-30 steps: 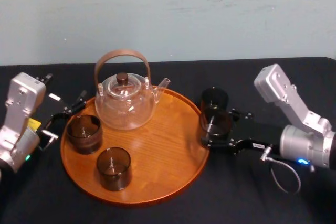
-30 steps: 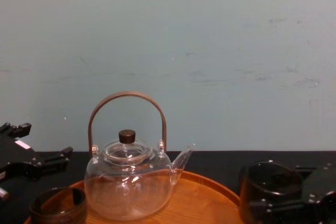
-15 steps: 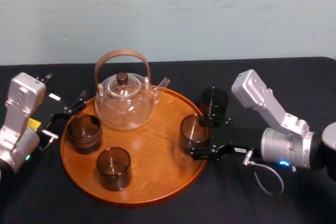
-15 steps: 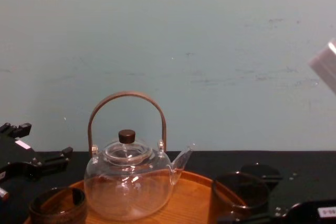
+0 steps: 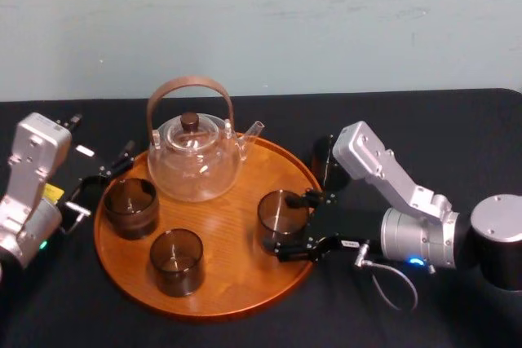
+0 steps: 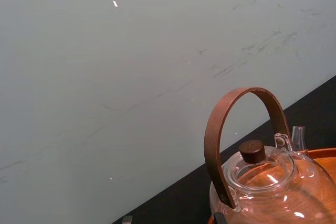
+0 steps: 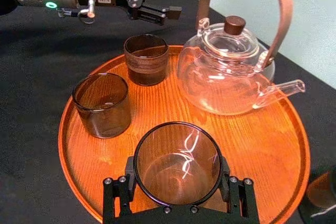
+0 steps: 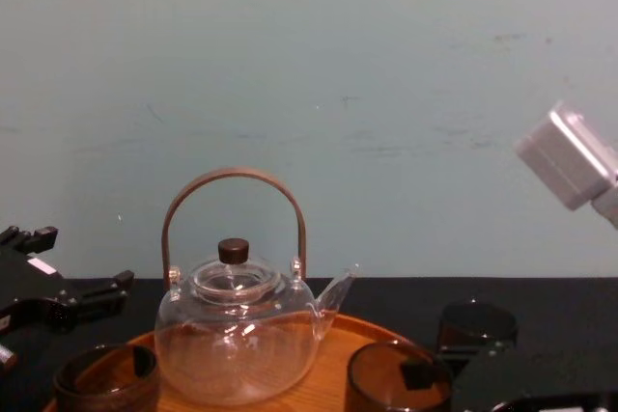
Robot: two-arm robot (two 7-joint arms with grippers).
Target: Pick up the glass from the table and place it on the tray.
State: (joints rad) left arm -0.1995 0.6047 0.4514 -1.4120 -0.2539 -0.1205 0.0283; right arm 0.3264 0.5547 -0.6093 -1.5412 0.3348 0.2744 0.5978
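Your right gripper (image 5: 292, 226) has its fingers closed on the brown-tinted glass (image 5: 276, 213), one on each side of its wall. The glass is over the right part of the round wooden tray (image 5: 232, 287), inside the rim. You cannot tell from these views whether its base touches the wood.

A second ago the same glass was just outside the tray's right rim, and half a second ago it was crossing that rim. The right arm now reaches further left across the black table (image 5: 424, 120).

The clear teapot (image 5: 194, 160) stands at the back of the tray, and the two other glasses (image 5: 130, 205) stand on its left and front parts, where they were before. One more dark glass (image 5: 325, 160) is on the table just beyond the right rim, partly hidden behind the right arm.

Your left gripper (image 5: 96, 181) is parked beside the tray's left edge, unmoved, its fingers spread with nothing between them.
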